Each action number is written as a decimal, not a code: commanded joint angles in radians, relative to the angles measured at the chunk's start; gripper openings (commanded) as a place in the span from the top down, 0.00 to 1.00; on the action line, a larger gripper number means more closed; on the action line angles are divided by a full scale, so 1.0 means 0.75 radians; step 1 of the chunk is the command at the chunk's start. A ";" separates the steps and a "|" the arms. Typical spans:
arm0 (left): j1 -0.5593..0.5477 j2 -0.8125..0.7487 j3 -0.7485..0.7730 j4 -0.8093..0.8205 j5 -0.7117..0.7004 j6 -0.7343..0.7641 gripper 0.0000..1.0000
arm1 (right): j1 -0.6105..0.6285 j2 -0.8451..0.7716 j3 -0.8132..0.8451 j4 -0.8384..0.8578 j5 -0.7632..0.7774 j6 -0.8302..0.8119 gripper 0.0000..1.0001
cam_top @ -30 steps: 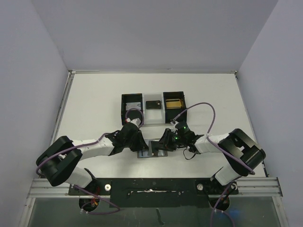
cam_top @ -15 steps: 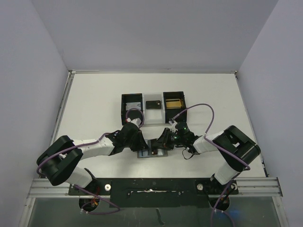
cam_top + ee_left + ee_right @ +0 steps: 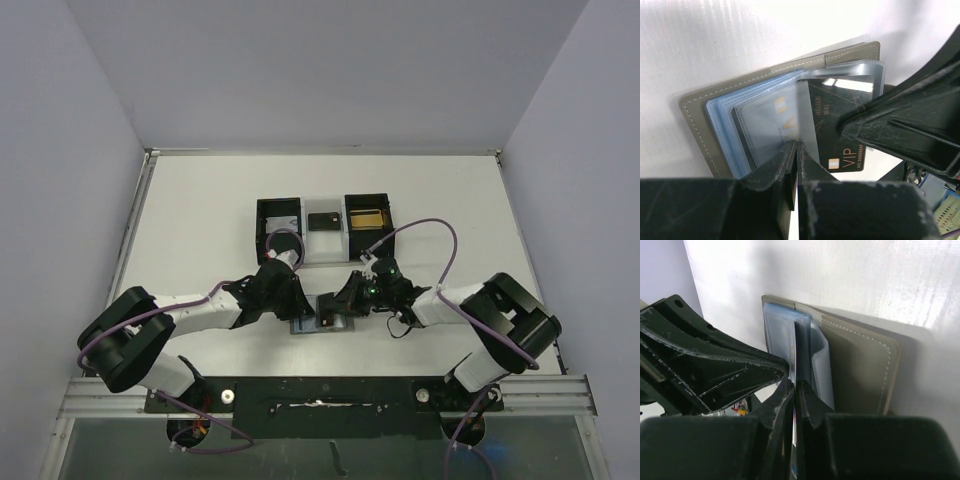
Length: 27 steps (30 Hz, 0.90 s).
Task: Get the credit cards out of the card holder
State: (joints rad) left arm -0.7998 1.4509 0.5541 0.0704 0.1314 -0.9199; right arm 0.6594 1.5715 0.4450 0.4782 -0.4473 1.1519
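Card holder [image 3: 306, 326] lies open flat on the table [image 3: 200, 220], close to the near edge and right between the two arms. Its long side runs left to right, so each arm comes in over its own half. Left gripper [image 3: 796, 148] has its fingers squeezed together on the bottom edge of a clear plastic sleeve [image 3: 765, 117] from the blue-ish stack, and I'd guess it's there to pin the holder in place. Right gripper [image 3: 795, 385] is pinched tight too, on a thin dark sheet seen edge-on. I'm pretty sure that's the dark credit card [image 3: 827, 130] with VIP on it, poking partway out of its pocket on the right arm's side. What matters imo: the card sits straight ahead of the right fingers, its edge roughly in line with them as far as I can tell, and points away from the left gripper. So the pull should go back along that line toward the right arm, not upward, or the sleeve drags along with it.
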 commanded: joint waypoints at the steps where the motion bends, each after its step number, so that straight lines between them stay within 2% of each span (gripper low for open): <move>1: -0.007 0.032 -0.009 -0.151 -0.041 0.048 0.98 | -0.020 -0.159 0.028 -0.179 0.137 -0.068 1.00; 6: -0.007 0.007 -0.002 -0.155 -0.040 0.052 0.97 | -0.051 -0.310 0.081 -0.398 0.230 -0.158 1.00; 12: -0.007 -0.031 0.025 -0.181 -0.051 0.059 0.93 | -0.056 -0.417 0.088 -0.417 0.218 -0.189 1.00; 27: 0.006 -0.227 0.056 -0.271 -0.116 0.076 0.70 | -0.018 -0.359 0.161 -0.421 0.173 -0.250 1.00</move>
State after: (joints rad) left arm -0.7998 1.3411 0.5640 -0.1017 0.0807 -0.8852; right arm 0.6258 1.2964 0.5121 0.1474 -0.3145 0.9936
